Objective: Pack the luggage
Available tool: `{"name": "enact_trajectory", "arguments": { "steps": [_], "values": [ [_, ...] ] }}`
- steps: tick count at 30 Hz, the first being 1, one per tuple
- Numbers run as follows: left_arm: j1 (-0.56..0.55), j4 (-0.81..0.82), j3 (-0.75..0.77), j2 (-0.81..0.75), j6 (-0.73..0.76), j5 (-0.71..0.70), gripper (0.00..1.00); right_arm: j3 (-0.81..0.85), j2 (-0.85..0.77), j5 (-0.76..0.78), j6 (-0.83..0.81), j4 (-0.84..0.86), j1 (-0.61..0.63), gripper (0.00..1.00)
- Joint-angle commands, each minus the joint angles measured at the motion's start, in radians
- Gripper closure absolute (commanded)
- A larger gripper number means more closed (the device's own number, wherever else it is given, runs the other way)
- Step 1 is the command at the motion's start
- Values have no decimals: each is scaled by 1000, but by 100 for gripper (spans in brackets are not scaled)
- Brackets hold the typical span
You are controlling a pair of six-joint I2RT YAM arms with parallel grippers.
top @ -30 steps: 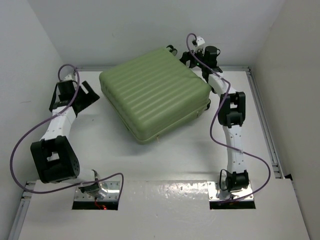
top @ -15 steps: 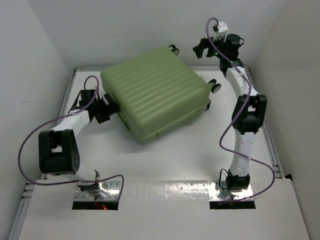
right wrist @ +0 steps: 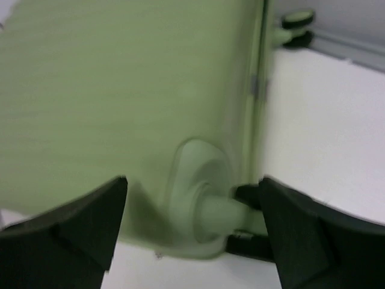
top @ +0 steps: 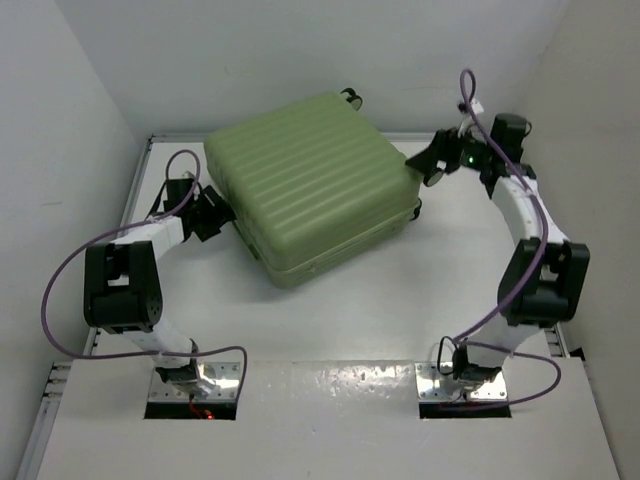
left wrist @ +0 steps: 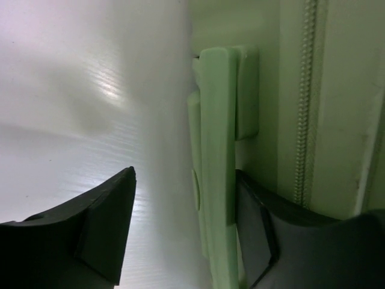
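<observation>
The luggage (top: pixel 315 185) is a light-green ribbed suitcase, closed and lying flat at the back middle of the table. My left gripper (top: pixel 220 215) is at its left side. In the left wrist view the left gripper (left wrist: pixel 185 174) is open and straddles the green side handle (left wrist: pixel 216 138), with one finger (left wrist: pixel 255 229) tucked between handle and shell. My right gripper (top: pixel 437 165) is at the suitcase's right corner. In the right wrist view the right gripper (right wrist: pixel 192 180) is open around a wheel mount (right wrist: pixel 207 208), gripping nothing.
White walls close in the table at the back and both sides. A black wheel (top: pixel 349 96) sticks out at the suitcase's far corner and also shows in the right wrist view (right wrist: pixel 298 24). The zipper (left wrist: pixel 307 90) runs along the shell beside the handle.
My right arm has swung right and up from the back corner to the right corner wheel. My left gripper has settled at the side handle. The suitcase has barely shifted.
</observation>
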Motion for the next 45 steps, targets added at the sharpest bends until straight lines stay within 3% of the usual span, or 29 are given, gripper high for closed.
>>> {"name": "enact_trajectory", "arguments": {
  "steps": [1, 3, 4, 5, 7, 8, 9, 15, 19, 22, 28, 35, 39, 42, 45],
  "values": [
    [-26, -32, -61, 25, -13, -97, 35, -159, -167, -132, 5, -54, -8, 11],
    [-64, -41, -61, 48, -31, -131, 35, -345, -300, -116, 36, 19, -10, 13],
    [-65, -41, -49, 83, -42, -131, 35, -389, -325, -87, 81, 53, -8, 19],
    [-78, -41, -40, 83, -54, -122, 37, -486, -379, -69, 132, 182, -5, 23],
    [-78, -50, 5, 153, -68, -64, 58, -676, -440, 13, 165, 284, 12, 29],
    [-78, -50, 40, 193, -68, -20, 67, -715, -474, 35, 191, 458, 41, 35],
    [-66, -61, 59, 207, -68, -3, 81, -796, -474, 80, 189, 505, 55, 37],
    [32, -109, 151, 238, 2, 51, 100, -847, -407, 88, 148, 668, 87, 37],
    [60, -118, 139, 263, 25, 97, 100, -946, -411, 111, 122, 809, 107, 41],
    [60, -98, 113, 263, 38, 123, 100, -1015, -418, 251, 113, 878, 168, 42],
    [60, -89, 80, 252, 38, 123, 100, -1099, -430, 371, 33, 958, 262, 41],
    [60, -89, 80, 252, 47, 123, 100, -1073, -362, 526, 21, 1006, 303, 45],
    [60, -89, 80, 252, 56, 114, 100, -1047, -338, 511, 13, 1013, 305, 46],
    [60, -89, 80, 252, 56, 105, 100, -1033, -315, 500, -7, 1010, 309, 51],
    [60, -89, 80, 252, 56, 105, 100, -1021, -295, 496, -24, 1038, 311, 63]
  ]
}}
